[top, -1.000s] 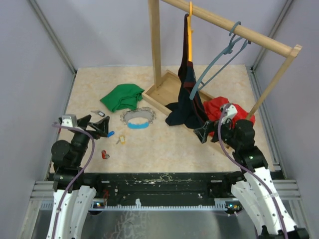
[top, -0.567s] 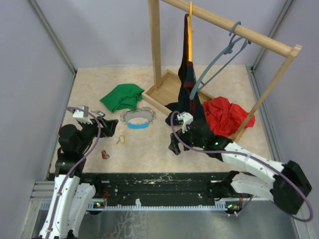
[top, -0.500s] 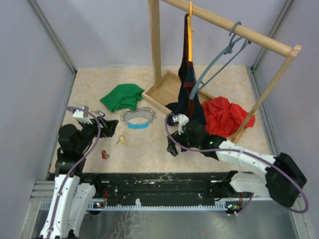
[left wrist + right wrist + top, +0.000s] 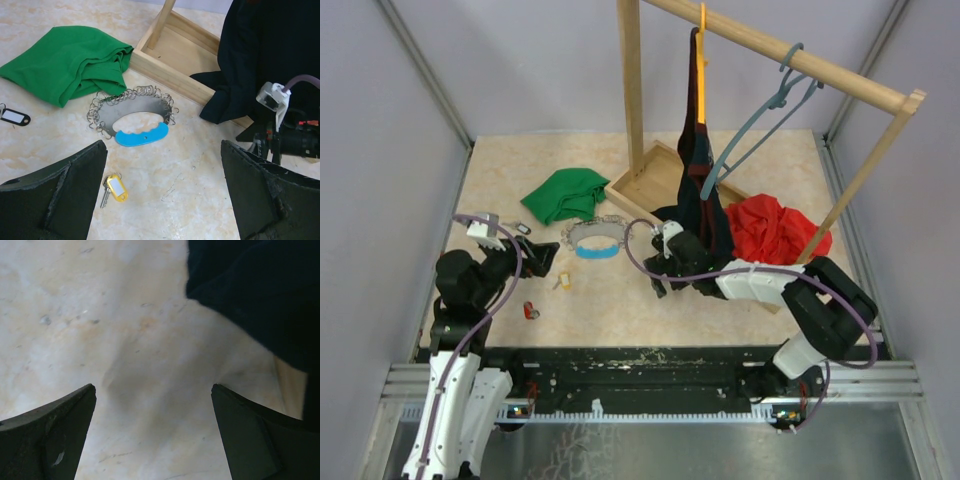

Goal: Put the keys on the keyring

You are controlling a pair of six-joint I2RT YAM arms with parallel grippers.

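The keyring (image 4: 595, 238) is a loop of silvery chain with a light blue band (image 4: 143, 136), lying flat on the table; it also shows in the left wrist view (image 4: 134, 116). A yellow-headed key (image 4: 116, 187) lies just in front of it, seen from above too (image 4: 563, 281). A red-headed key (image 4: 531, 311) lies nearer the left arm. No blue-headed key shows. My left gripper (image 4: 538, 262) is open and empty, hovering over the yellow key's area (image 4: 162, 145). My right gripper (image 4: 652, 275) is open and empty over bare table (image 4: 153, 387), right of the keyring.
A green cloth (image 4: 564, 193) lies behind the keyring. A black tag (image 4: 15, 117) lies at the left. A wooden rack's tray (image 4: 645, 185) stands behind, with a dark garment (image 4: 698, 190) hanging into it, close to my right gripper (image 4: 260, 290). A red cloth (image 4: 775, 230) lies to the right.
My right arm has swung left from beside the red cloth to the table's middle, near the keyring. My left gripper has shifted slightly toward the keys.
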